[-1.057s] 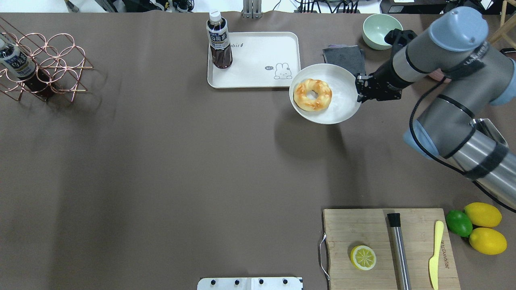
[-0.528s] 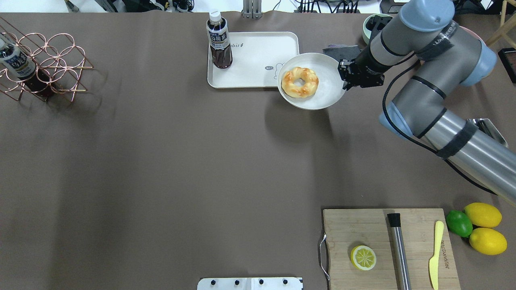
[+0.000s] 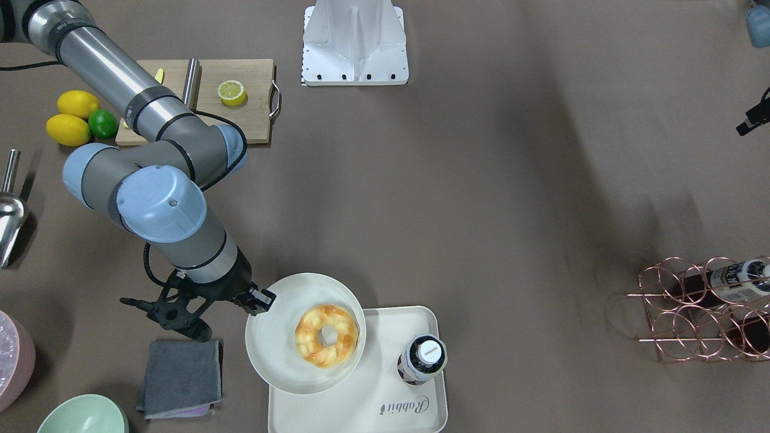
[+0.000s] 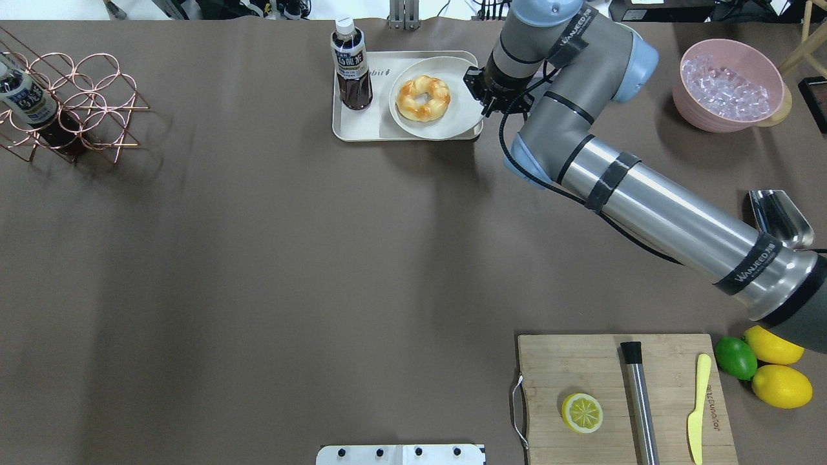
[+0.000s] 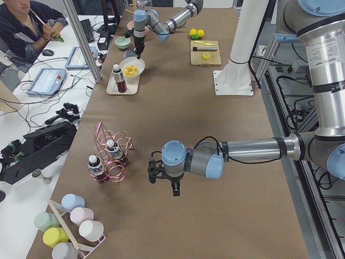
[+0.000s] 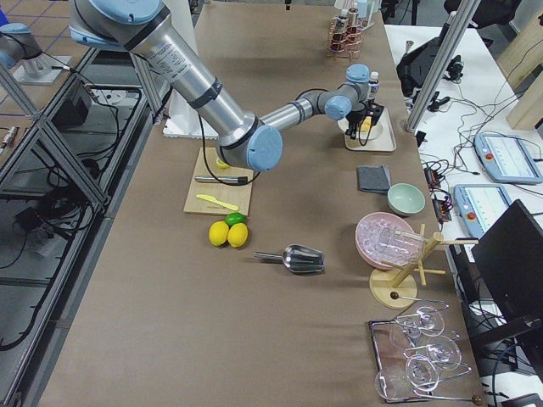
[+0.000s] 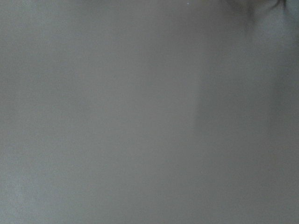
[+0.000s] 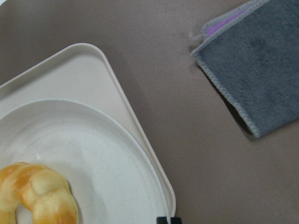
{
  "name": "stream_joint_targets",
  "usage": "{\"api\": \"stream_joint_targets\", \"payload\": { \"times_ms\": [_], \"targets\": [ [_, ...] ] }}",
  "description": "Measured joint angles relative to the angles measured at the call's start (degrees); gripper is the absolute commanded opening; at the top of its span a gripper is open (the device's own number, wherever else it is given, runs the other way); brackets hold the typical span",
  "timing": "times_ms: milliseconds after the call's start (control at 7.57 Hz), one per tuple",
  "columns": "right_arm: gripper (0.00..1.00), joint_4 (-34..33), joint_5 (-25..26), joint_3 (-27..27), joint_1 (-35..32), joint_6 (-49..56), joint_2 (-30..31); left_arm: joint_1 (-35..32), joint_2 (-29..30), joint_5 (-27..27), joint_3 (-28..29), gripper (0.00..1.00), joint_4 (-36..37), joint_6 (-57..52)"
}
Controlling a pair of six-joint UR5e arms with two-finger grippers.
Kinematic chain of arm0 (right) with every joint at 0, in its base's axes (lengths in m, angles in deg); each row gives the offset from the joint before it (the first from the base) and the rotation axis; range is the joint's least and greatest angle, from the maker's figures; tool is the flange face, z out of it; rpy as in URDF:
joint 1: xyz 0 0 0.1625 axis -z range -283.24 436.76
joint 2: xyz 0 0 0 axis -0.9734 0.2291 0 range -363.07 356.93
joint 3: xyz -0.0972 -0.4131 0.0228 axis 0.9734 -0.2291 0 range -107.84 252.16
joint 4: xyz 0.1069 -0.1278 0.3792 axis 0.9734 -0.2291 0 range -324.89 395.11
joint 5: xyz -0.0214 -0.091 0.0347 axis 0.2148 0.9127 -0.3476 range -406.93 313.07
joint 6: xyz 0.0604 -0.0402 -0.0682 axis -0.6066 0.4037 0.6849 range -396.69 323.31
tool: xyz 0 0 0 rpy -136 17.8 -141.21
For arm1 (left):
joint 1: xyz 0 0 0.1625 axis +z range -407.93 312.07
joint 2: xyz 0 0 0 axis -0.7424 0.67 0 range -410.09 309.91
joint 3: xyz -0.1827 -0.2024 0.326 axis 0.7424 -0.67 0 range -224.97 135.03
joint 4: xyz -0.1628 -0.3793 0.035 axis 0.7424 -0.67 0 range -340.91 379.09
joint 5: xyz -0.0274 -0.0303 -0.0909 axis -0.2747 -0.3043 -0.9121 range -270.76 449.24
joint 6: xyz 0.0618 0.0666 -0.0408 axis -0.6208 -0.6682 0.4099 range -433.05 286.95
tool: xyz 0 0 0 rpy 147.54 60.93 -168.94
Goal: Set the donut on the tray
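Cream-white tray, a bottle at its left end; over its right half a plate carries the donut. The right gripper clamps the plate's right rim, the donut just left of its jaws. The left gripper is empty over the bare table; whether it stands open or closed, I cannot tell.

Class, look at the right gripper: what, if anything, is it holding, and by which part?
The right gripper holds the plate, pinched at its rim on the side nearest the arm. The donut lies on the plate and is not gripped itself.
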Motion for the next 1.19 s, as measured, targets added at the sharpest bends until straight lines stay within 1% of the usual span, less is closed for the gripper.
{"api": "stream_joint_targets", "payload": {
  "times_ms": [264, 396, 528, 925, 1057, 1189],
  "targets": [
    [0.00, 5.66, 2.79, -6.92, 1.34, -2.05, -2.83, -0.16, 0.03, 0.06, -0.09, 0.98, 0.00, 0.00],
    [0.78, 7.22, 3.42, -8.28, 1.60, -2.52, -3.21, -0.18, 0.06, 0.04, -0.15, 0.98, 0.00, 0.00],
    [1.00, 7.97, 3.71, -8.73, 1.75, -2.60, -3.35, -0.20, 0.08, 0.05, -0.17, 0.98, 0.00, 0.00],
    [1.00, 8.01, 3.81, -7.45, 1.79, -0.50, -2.91, -0.26, 0.07, 0.00, -0.17, 0.98, 0.00, 0.00],
    [1.00, 7.63, 3.65, -6.29, 1.46, 1.52, -2.43, -0.26, 0.08, 0.00, -0.18, 0.98, 0.00, 0.00],
    [1.00, 6.21, 3.29, -3.35, 0.84, 4.17, -0.70, -0.27, 0.08, 0.00, -0.19, 0.98, 0.04, 0.00]
  ]
}}
